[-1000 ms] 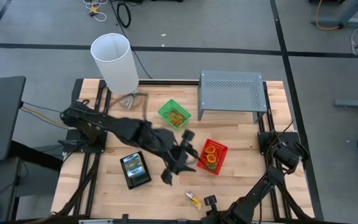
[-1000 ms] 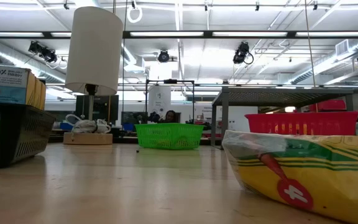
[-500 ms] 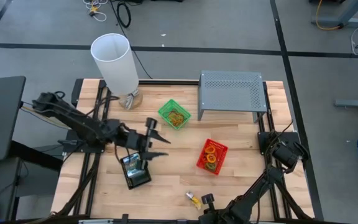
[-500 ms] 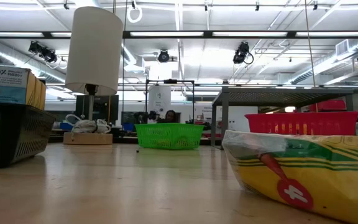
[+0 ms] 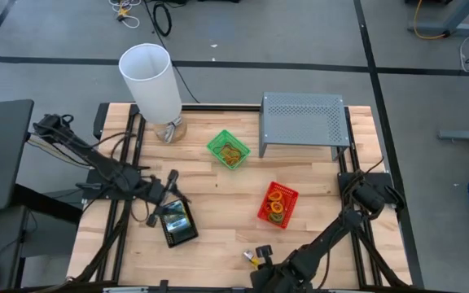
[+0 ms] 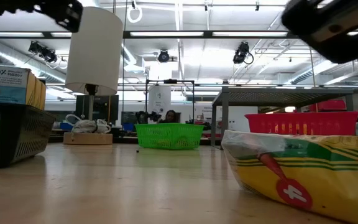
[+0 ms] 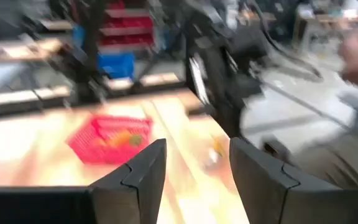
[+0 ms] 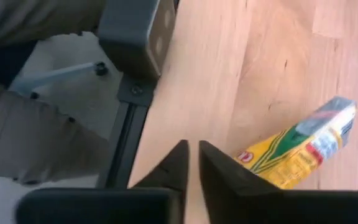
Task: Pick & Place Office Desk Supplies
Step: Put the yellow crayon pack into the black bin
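Left gripper (image 5: pixel 172 189): over the table's left side, well above the black tray (image 5: pixel 177 221); fingers (image 7: pixel 143 171) stand apart, nothing between them.

Right gripper (image 5: pixel 260 258): at the near edge, beside the crayon box (image 5: pixel 253 260); fingers (image 8: pixel 178 163) almost together with a slim gap, holding nothing, box apart from them.

Crayon box: yellow-green, lying flat near the front edge; its printing is unreadable.

Black tray: carton inside reads "100%".

Green tray (image 5: pixel 228 150): far centre.

Red tray (image 5: pixel 278 203): right of centre, orange loop bands (image 5: pixel 276 201) inside.

Wooden table (image 5: pixel 316 175) with trays, riser, crayons.
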Controlling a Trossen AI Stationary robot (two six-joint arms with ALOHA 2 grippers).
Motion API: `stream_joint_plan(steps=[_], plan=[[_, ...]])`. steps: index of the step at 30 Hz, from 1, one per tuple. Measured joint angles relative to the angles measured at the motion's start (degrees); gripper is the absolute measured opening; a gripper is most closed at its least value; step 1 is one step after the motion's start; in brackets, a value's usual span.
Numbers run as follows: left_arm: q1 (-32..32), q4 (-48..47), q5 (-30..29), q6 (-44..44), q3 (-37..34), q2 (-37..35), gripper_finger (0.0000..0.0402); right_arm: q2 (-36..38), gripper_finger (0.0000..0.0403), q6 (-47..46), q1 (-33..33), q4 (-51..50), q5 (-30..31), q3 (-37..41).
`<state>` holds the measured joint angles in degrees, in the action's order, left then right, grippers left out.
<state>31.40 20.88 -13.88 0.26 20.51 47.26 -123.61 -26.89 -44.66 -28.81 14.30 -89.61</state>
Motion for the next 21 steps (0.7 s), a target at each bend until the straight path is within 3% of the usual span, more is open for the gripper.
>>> stream_joint_plan(steps=[5,11,16,21], plan=[[4.76,-5.49,-0.51,-1.85,-0.04,1.44,0.0181,0.39,0.0128,0.80,3.14,-1.92,-6.06,-1.11],[7.82,-7.50,-7.66,-2.02,-0.04,5.46,0.0181,0.39,0.0219,1.23,6.68,-13.10,-12.21,-6.49],[8.04,-7.46,-8.98,-2.37,-0.04,6.89,0.0181,0.50,0.0229,3.36,8.80,-21.98,-13.28,-11.18],[8.03,-7.22,-10.71,-1.46,-0.04,6.89,0.0181,0.48,0.0221,1.45,10.41,-23.02,-16.62,-10.01]])
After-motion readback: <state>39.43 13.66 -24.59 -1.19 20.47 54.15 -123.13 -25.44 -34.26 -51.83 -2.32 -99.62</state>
